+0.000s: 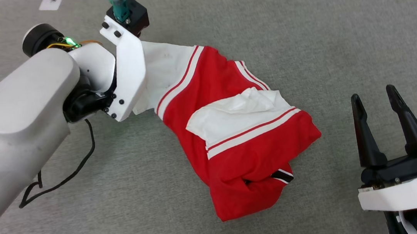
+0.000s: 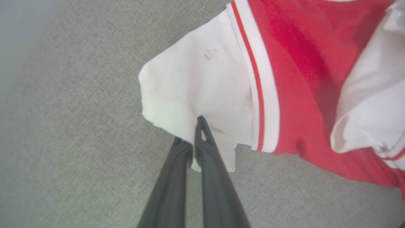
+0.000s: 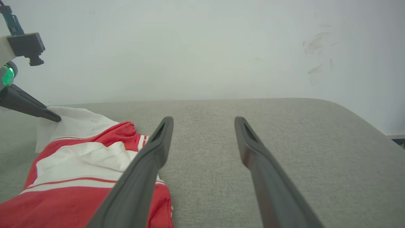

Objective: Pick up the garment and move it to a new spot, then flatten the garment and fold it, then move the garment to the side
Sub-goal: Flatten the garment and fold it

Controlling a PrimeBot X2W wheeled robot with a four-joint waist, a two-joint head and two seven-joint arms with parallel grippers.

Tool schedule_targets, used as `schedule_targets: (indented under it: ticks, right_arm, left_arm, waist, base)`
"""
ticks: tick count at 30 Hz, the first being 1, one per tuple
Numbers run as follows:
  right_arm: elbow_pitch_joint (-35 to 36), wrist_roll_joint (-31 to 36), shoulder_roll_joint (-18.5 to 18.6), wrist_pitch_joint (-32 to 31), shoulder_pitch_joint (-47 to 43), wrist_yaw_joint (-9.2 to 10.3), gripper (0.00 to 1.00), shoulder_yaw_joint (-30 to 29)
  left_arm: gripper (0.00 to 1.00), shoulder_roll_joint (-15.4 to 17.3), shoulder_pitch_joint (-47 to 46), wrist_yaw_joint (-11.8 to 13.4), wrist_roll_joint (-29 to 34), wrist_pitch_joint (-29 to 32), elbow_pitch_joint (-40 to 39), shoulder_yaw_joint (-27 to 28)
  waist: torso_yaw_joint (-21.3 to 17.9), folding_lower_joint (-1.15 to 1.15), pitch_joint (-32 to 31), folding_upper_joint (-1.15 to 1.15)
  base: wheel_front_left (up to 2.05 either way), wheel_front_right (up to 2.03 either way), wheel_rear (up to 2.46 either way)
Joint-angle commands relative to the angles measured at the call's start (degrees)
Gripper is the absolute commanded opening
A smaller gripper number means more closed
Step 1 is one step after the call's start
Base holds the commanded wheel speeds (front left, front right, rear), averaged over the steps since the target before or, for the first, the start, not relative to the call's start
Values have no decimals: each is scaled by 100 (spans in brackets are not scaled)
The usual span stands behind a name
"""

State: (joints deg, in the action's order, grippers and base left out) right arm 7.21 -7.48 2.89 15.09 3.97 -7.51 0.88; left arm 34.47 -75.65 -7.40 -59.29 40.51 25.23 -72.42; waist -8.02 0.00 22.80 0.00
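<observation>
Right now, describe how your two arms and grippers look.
The left arm is a bulky pale grey-white shell with a white bracket, a black camera block with a teal plug, a thin black cable and a green light. Both the left gripper and right gripper have two long tapering dark fingers.

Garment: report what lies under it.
The garment rests on the grey fabric surface, seen all around it. Anything beneath its crumpled folds is covered.

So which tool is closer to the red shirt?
Left. The left tool is shut on the shirt, at its white sleeve; the right tool sits open beside it, apart.
</observation>
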Motion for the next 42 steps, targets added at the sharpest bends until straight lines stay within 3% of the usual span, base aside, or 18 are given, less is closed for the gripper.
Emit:
schedule_targets:
  ticks: [1,9,15,20,25,26,27,35,42]
  right_arm:
    - [-19,43,-3,12,-90,4,100,-10]
    - [-131,178,-2,12,-378,4,100,-74]
    - [-206,217,-3,12,-449,4,100,-73]
    - [-267,240,-2,12,-408,4,100,-46]
    - [-323,273,-3,11,-412,4,100,-18]
    - [-333,274,-3,11,-421,4,100,-14]
    - [-342,274,-2,11,-431,4,100,-5]
    - [-378,229,-2,11,-541,4,100,-87]
    - [-374,183,-3,11,-584,4,100,-56]
  left_arm:
    - [0,88,-22,-1,-40,-87,-40,-24]
    - [0,925,433,0,-291,-420,-702,-59]
    - [0,1444,1256,33,-506,-483,-667,-75]
    - [0,1531,2027,119,-648,-535,-372,-84]
    - [0,1368,2532,140,-748,-596,39,-86]
    - [35,1302,2598,169,-758,-681,128,-79]
    - [100,1246,2597,220,-698,-810,220,-54]
    - [100,1233,1706,140,-348,-1336,161,280]
    - [100,1119,993,67,-421,-979,-423,432]
  waist:
    - [218,0,-286,0]
    - [674,0,-829,0]
    - [889,0,-959,0]
    - [911,0,-938,0]
    - [856,0,-928,0]
    - [846,0,-935,0]
    - [834,0,-947,0]
    - [837,0,-1138,0]
    - [791,0,-1230,0]
  base:
    - [0,0,0]
    - [0,0,0]
    - [0,0,0]
    - [0,0,0]
    - [0,0,0]
    - [0,0,0]
    - [0,0,0]
    - [0,0,0]
    - [0,0,0]
